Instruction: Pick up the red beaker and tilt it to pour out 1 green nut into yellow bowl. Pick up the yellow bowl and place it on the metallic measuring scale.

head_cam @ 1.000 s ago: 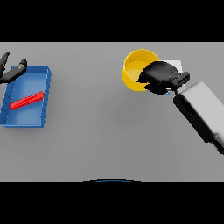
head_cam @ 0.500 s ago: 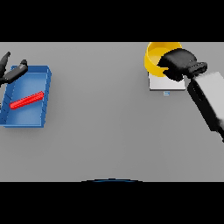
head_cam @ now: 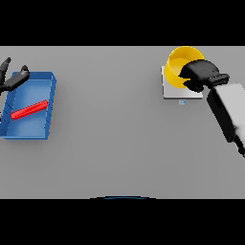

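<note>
My right hand is shut on the near right rim of the yellow bowl, which is over the back part of the metallic measuring scale at the far right. Whether the bowl touches the scale I cannot tell. The hand hides part of the bowl's inside, and no green nut shows. The red beaker lies on its side in the blue tray at the left. My left hand hovers open at the tray's far left corner, holding nothing.
A small blue mark sits on the table just in front of the scale. My right forearm slants in from the right edge.
My right hand has carried the yellow bowl to the right and farther back, from the open table to above the scale. The left hand and beaker have stayed put.
</note>
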### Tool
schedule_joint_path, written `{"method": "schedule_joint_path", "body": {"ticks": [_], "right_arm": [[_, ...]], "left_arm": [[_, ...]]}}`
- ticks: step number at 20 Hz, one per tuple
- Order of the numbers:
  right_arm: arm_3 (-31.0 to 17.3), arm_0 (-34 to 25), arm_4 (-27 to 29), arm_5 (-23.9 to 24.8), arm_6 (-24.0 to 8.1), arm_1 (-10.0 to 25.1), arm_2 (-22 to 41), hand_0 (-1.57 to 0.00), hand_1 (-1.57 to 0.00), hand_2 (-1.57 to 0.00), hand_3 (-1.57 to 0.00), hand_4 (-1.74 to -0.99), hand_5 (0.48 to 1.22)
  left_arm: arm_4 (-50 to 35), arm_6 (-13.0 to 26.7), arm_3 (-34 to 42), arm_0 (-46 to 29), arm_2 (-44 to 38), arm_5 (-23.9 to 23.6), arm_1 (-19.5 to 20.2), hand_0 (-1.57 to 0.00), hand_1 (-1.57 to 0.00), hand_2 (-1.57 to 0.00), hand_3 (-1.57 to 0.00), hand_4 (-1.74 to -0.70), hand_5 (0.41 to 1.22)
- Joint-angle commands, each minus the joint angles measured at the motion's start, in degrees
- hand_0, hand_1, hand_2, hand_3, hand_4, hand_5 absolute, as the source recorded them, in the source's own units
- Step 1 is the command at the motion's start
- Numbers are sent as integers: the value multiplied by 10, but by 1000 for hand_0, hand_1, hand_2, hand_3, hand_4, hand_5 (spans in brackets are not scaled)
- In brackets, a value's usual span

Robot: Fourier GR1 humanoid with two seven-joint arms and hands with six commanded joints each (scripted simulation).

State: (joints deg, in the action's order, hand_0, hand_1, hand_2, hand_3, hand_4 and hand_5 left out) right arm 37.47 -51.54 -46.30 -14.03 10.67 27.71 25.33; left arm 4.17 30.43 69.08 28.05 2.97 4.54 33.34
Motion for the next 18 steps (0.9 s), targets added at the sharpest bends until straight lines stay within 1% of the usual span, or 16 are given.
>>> {"method": "schedule_joint_path", "body": {"ticks": [1, 4, 5, 6, 7, 8, 9, 10, 11, 13, 14, 15, 16, 17, 18], "right_arm": [[-7, 1, 0, 5, 6, -1, 0, -1571, -1571, -1382, -1384, -1741, 1221], [-27, -6, -1, 5, 9, -2, 0, -1571, -1571, -1380, -1417, -1741, 1221], [-29, -3, -1, 5, 16, 0, 1, -1571, -1571, -1382, -1417, -1741, 1221], [-36, -11, -2, 2, 8, -3, 1, -1571, -1571, -1374, -1448, -1741, 1221], [-34, -6, 1, 2, 16, 1, 0, -1571, -1571, -1404, -1376, -1741, 1221], [-35, -2, 3, 2, 15, 1, -1, -1565, -1496, -1437, -1249, -1741, 1221], [-36, -4, 3, -1, 9, -1, -1, -1558, -1428, -1343, -1110, -1682, 1221], [-35, -3, 4, -4, 6, 0, -1, -1471, -1285, -1178, -959, -1632, 1145], [-34, -6, 11, -13, 1, -3, -7, -1335, -1125, -1007, -816, -1592, 1074], [-40, -6, 22, -22, -3, -8, -16, -946, -811, -708, -576, -1535, 965], [-40, -6, 26, -27, -4, -9, -18, -757, -673, -579, -476, -1513, 923], [-40, -5, 27, -31, -12, -11, -19, -605, -556, -470, -391, -1496, 890], [-38, -6, 27, -31, -16, -13, -19, -484, -459, -376, -318, -1485, 863], [-40, -6, 25, -31, -6, -10, -17, -387, -380, -300, -258, -1476, 847], [-45, -10, 25, -34, -6, -12, -17, -309, -304, -240, -206, -1461, 833]], "left_arm": [[-1, 5, 5, -2, -1, 2, 4, 1, 1, 1, 1, -854, 807], [-5, 3, 5, -2, -1, 6, 3, 1, 1, 1, 1, -847, 796], [-4, 3, -1, -3, -1, 7, 2, 1, 1, 1, 1, -845, 788], [-5, 1, 1, -2, -1, 8, 3, 1, 1, 1, 1, -844, 783], [-6, 8, 7, 4, -1, 10, 4, 1, 1, 1, 1, -842, 780], [-5, 6, 3, 1, 1, 11, 3, 1, 1, 1, 1, -838, 779], [-6, 3, -4, 4, 0, 12, 0, 1, 1, 1, 1, -836, 775], [-7, 0, -2, 2, -1, 13, 3, 1, 1, 1, 1, -837, 773], [-6, -6, -2, -2, -1, 13, 5, 1, 1, 1, 1, -836, 774], [-6, 0, -3, 2, -2, 11, 3, 1, 1, 1, 1, -835, 768], [-8, -6, -5, 0, -4, 9, 1, 1, 1, 1, 1, -839, 764], [-10, 1, 3, 3, -5, 9, 3, 1, 1, 1, 1, -840, 764], [-12, 2, 7, 0, -3, 12, 2, 1, 1, 1, 1, -837, 760], [-7, 4, 7, -1, 1, 11, 1, 1, 1, 1, 1, -831, 754], [-5, 6, 3, 1, 0, 8, 1, 1, 1, 1, 1, -832, 749]]}}
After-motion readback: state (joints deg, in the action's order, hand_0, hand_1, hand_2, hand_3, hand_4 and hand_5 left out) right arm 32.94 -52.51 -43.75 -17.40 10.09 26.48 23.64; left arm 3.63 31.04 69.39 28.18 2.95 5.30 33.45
